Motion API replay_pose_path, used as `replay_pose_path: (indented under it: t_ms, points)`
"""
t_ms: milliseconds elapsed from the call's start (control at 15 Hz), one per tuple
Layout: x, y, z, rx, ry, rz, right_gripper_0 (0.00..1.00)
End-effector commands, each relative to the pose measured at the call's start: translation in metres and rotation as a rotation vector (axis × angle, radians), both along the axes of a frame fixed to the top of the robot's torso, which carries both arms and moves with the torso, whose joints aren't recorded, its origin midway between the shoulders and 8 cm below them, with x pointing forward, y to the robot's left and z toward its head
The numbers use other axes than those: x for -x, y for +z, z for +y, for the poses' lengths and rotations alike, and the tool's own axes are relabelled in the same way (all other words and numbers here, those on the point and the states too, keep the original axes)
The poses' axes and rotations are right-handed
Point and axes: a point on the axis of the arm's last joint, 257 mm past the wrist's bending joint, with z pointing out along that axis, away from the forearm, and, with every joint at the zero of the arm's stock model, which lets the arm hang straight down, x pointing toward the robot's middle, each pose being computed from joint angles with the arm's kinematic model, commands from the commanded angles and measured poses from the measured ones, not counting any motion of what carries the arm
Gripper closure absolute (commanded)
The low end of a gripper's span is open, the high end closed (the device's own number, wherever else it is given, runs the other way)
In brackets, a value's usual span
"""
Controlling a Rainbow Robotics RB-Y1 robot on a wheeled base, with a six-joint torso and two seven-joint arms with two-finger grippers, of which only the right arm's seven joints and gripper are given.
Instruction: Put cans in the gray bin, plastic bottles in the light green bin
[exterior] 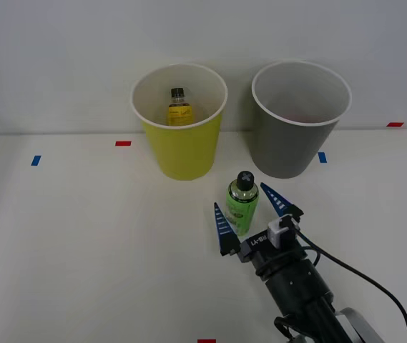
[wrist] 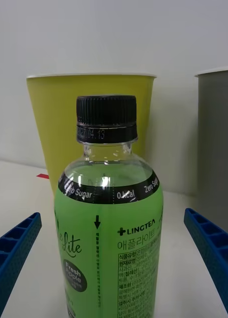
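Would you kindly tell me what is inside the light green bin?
A yellow-labelled bottle with a black cap stands inside the light green bin; the wall hides its base.

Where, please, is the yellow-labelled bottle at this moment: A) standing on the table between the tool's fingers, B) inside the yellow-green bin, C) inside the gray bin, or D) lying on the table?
B: the yellow-labelled bottle stands upright inside the yellow-green bin, left of the gray bin.
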Motion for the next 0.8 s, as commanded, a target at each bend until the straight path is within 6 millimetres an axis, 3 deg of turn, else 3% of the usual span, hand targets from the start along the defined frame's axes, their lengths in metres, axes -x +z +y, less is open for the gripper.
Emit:
replay_pose_path:
  t_ms: [67,800]
  points:
    - [-0.0027,0.0006,-0.0002,-0.003,-0.003,0.004,0.0]
    - [-0.0115,0.0079,0.0044,-0.01,-0.01,0.002,0.0]
